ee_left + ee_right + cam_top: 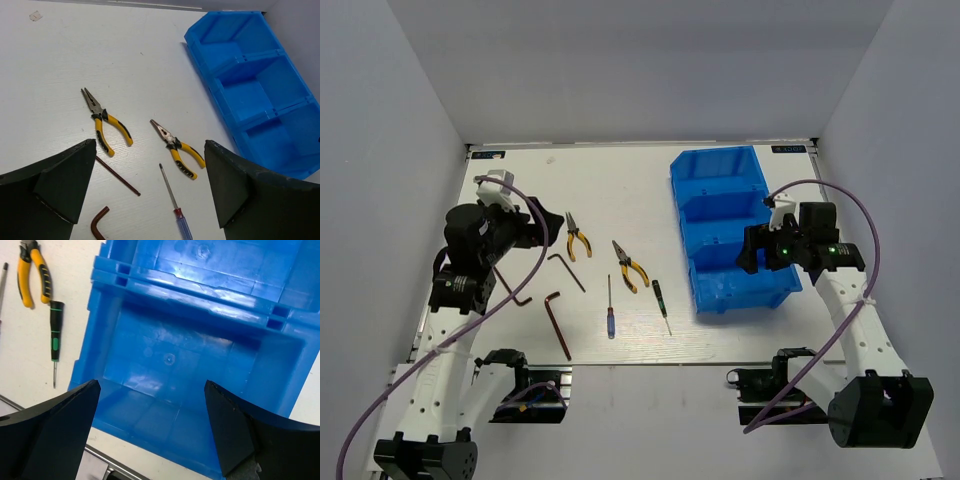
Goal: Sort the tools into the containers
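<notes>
Overhead view of a white table [620, 180] with two robot arms at its near edge; seven small tools lie loose across its middle and left, and a blue bin [715, 165] of three compartments stands on the right, all three looking empty. The left gripper [538, 228] hangs over the table's left side, jaws spread wide and holding nothing; the right gripper [750, 255] hovers above the bin's near compartment [170, 360], jaws also wide and empty.

Every tool lies on the left arm's side of the bin. The farther pliers [577, 237] sit just to the right of the left gripper; their long axis runs roughly far to near, nose toward the far edge, yellow-black handles toward the arms. The nearer pliers [631, 265] lie slanted, between those and the bin. The blue-red screwdriver [610, 310] and black-green screwdriver [661, 305] lie closer to the arms, both lengthwise far to near; three dark hex keys [565, 270] are scattered to their left.

The left arm looks best placed to pick first, most likely the farther pliers, closing across their handles; the black-green screwdriver, just left of the bin, is the tool nearest the right gripper.
</notes>
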